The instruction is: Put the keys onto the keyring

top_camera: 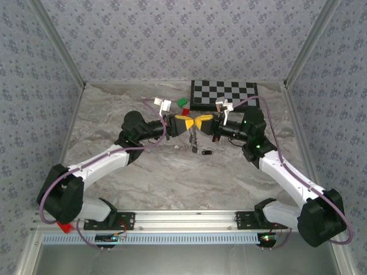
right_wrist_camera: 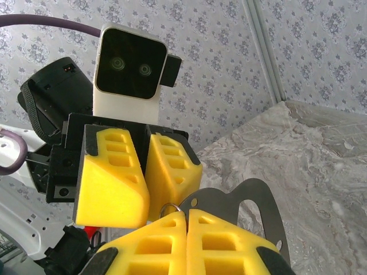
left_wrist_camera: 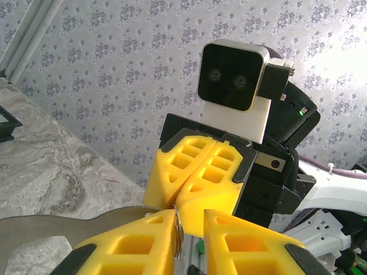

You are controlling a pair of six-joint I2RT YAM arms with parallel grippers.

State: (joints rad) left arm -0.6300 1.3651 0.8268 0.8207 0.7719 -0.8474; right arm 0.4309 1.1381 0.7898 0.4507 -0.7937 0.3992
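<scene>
Quick one on the keyring (right_wrist_camera: 170, 209): it's up in the air on the near side of the checkerboard (top_camera: 223, 94), just off its near-left corner. It's pinched at the tips of the right gripper (right_wrist_camera: 186, 216), whose pads are pressed tight together w/ the wire loop poking out of the seam. The left gripper (left_wrist_camera: 189, 222) sits nose to nose w/ it. Its jaws are a narrow gap apart w/ the ring inside the gap against one pad, so afaict it isn't clamping anything.

Handling, imo: the ring is light, stiff, springy wire and prob slippery. Grab the rim and leave most of the loop free. Can't see where the split is.

Orientation: a ring has no real long axis. It's edge-on to the left wrist cam, w/ its plane running along the finger gap.

One key (top_camera: 207, 152) lies on the table, farther from the checkerboard than the ring, long axis roughly left-right. Take it by the black head.

There's a flat grey plate (right_wrist_camera: 215, 197) touching or just beside the ring, can't tell which.
</scene>
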